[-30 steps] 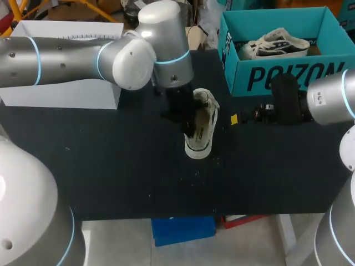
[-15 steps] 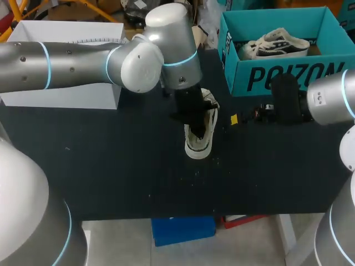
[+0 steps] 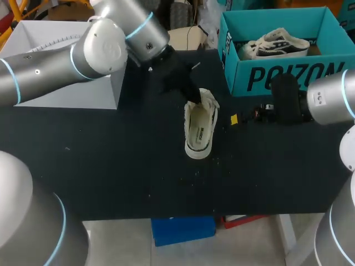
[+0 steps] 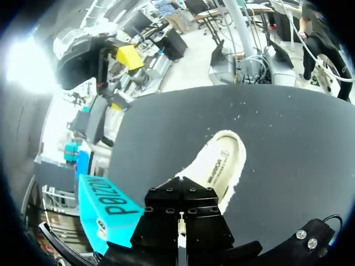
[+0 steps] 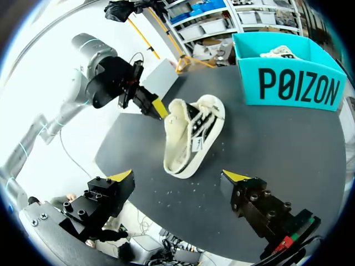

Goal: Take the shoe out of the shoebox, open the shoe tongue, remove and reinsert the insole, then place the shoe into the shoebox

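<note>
White box (image 3: 66, 95): at the table's (image 3: 111, 166) far left corner, partly behind the left arm.
Left arm (image 3: 105, 47): in from the left, reaching across the white box and down toward the shoe's far end.
Left gripper (image 5: 160, 109): narrow, finger blocks drawn together in the left wrist view, pinching the tongue's edge; yellow tip right at the white flap in the right wrist view.
Shoe (image 3: 201, 122): white low sneaker on the dark table near the middle, close to the shoebox; lying open side up, laced end toward the left gripper, rounded end toward the table's near edge.
Tongue (image 5: 175, 123): pulled up and away from the laces, standing as a pale flap at the left gripper's tip.
Insole (image 4: 222, 163): inside the shoe, flat, printed mark showing.
Right gripper (image 5: 178, 178): wide, holding nothing, yellow tips far apart; just right of the shoe and apart from it, well above the table in front of the shoebox.
Shoebox (image 3: 288, 75): teal, open-topped, at the table's far right, upright.
Second shoe (image 3: 274, 44): white and black, lying inside the shoebox.
Right arm (image 3: 333, 102): in from the right edge, in front of the shoebox's near wall.
</note>
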